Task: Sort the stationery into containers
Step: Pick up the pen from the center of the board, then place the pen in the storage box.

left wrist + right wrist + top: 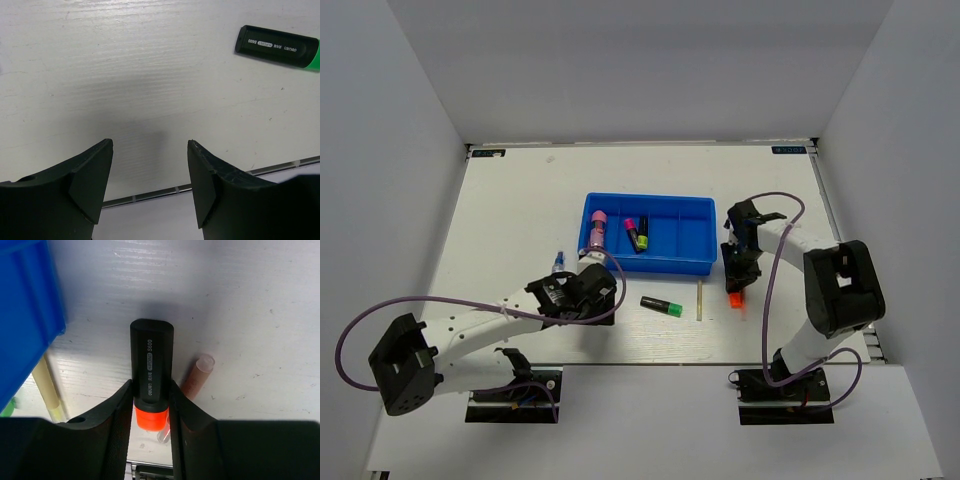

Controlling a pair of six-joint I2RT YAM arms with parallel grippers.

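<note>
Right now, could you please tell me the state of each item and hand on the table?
Left hand: open, holding nothing.
Right hand: shut on the orange highlighter.
Blue tray: holds two highlighters and a pink tube-like item.
Orange highlighter: gripped, outside the tray.
Green highlighter: lying loose on the table.
Pale stick: loose on the table.
Reddish stick: loose, beside the orange highlighter.

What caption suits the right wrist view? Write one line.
Right gripper gripping the orange-ended highlighter on the table, a reddish stick beside it, blue tray at left.
</note>
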